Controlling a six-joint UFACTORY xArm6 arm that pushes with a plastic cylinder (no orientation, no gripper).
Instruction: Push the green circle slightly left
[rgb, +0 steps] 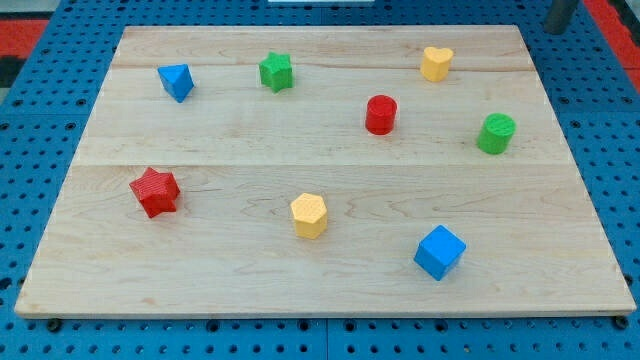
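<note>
Blue cube block (440, 252) sits nearest, on wooden desk (200, 290). Green circle block (496, 133), upright cylinder, round, no heading. Rod at view's top right; my tip hidden; no pincer, state untellable.

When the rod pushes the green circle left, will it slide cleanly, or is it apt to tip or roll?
The green circle stands upright on its flat end, short and squat, so it probably slides rather than tips or rolls. The wooden board looks smooth, which should help. Being round, an off-centre push may make it veer. My tip sits off the board at the view's top right.
</note>
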